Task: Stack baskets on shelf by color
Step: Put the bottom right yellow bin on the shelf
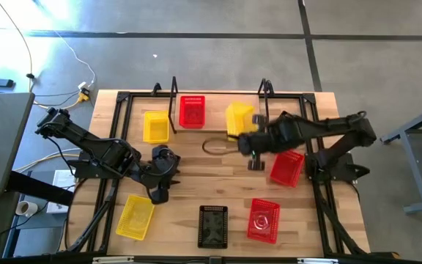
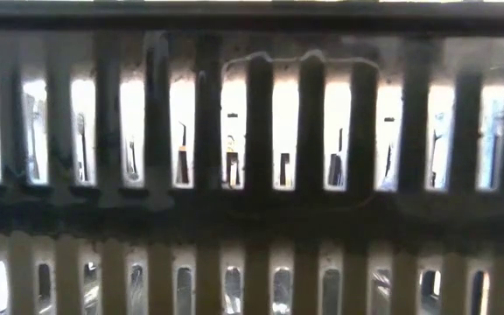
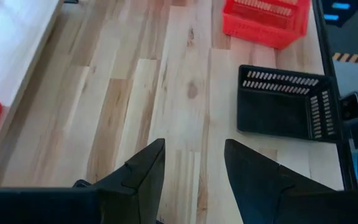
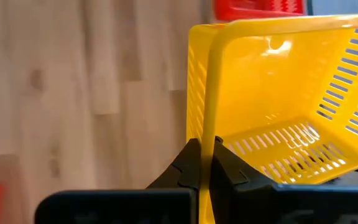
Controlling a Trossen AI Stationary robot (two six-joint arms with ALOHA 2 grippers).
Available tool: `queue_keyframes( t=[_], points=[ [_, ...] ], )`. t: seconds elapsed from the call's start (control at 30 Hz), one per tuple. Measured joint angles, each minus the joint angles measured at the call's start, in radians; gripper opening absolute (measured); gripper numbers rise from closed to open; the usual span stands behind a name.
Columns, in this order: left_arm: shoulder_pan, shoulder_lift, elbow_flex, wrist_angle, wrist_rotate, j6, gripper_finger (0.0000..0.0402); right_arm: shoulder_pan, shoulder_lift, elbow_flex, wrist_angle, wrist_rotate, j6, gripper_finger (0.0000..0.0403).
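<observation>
My right gripper (image 1: 248, 141) is shut on a yellow basket (image 1: 238, 119) at the right end of the shelf, beside the right wire frame (image 1: 264, 92). A red basket (image 1: 192, 111) stands on the shelf near the left wire frame (image 1: 173, 103), and another yellow basket (image 1: 155, 126) sits left of that frame. My left gripper (image 1: 159, 192) is open over bare table at the near left, touching nothing. On the table lie a yellow basket (image 1: 135, 217), a black basket (image 1: 212, 226) and two red baskets (image 1: 264, 220) (image 1: 287, 167). My right gripper (image 4: 205, 146) pinches the yellow basket's side wall at its rim (image 4: 205, 118), one finger inside the basket and one outside. The fingers come from the table's right side. The basket is tilted, its open side turned toward the gripper. Whether it touches the shelf I cannot tell.
The left wrist view shows the black basket (image 3: 288, 102) and a red basket (image 3: 266, 18) ahead of the open fingers. A dark mesh wall (image 2: 252, 157) close to the lens fills the low view. A dark loop (image 1: 215, 145) of cable sticks out from my right gripper above the table.
</observation>
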Motion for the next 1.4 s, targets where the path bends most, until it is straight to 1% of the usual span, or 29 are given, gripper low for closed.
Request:
queue_keyframes(
  t=[0.27, 0.47, 0.57, 0.77, 0.97, 1.27, 1.4],
  points=[
    [0.000, 0.000, 0.000, 0.000, -0.022, -0.046, 0.0156, -0.194, 0.002, -0.014, 0.021, -0.010, -0.163, 0.0000],
    [0.000, 0.000, 0.000, 0.000, -0.021, -0.047, 0.0156, -0.279, 0.012, -0.074, 0.053, -0.069, -0.236, 0.0000],
    [0.000, 0.000, 0.000, 0.000, -0.021, -0.046, 0.0156, -0.301, 0.023, -0.118, 0.078, -0.089, -0.252, 0.0000],
    [0.000, 0.000, 0.001, 0.001, -0.021, -0.047, 0.0156, -0.315, 0.041, -0.187, 0.126, -0.092, -0.250, 0.0000],
    [0.000, 0.000, 0.001, 0.001, -0.029, -0.071, 0.0156, -0.325, 0.072, -0.242, 0.194, -0.091, -0.294, 0.0000],
    [0.000, 0.000, 0.001, 0.000, -0.046, -0.095, 0.0156, -0.367, 0.144, -0.259, 0.234, -0.052, -0.370, 0.0000],
    [0.000, 0.000, 0.001, 0.000, -0.047, -0.096, 0.0156, -0.394, 0.174, -0.259, 0.225, -0.048, -0.387, 0.0000]
  ],
)
